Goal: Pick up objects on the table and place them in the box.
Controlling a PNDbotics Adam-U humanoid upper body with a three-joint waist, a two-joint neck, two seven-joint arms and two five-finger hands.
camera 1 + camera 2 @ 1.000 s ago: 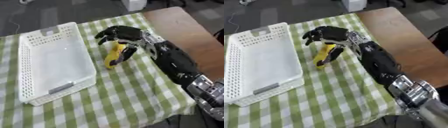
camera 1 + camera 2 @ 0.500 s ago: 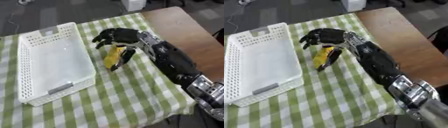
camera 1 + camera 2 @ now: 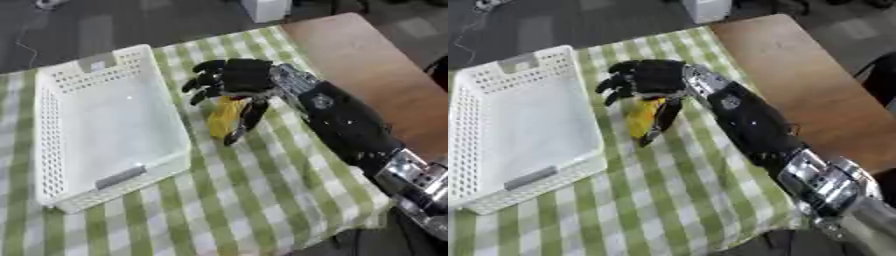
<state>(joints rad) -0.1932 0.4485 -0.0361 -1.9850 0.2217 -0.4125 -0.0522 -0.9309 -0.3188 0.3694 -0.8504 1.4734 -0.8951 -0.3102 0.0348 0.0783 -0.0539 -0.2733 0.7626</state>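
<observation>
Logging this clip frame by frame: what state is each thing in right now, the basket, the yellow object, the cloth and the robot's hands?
White basket: upright on the cloth, nothing inside.
Yellow object: on the cloth beside the basket, not yet in it.
Right hand: over the yellow object, fingers spread toward the basket, thumb down along the object's right side; not closed on it.
Checked cloth: spread flat over the table.
Left hand: not in view.

A yellow object (image 3: 225,116) lies on the green-and-white checked cloth, just beside the right wall of the box, its upper end hidden. The box (image 3: 55,150) is a white perforated plastic basket, rectangular, open-topped and empty.
</observation>
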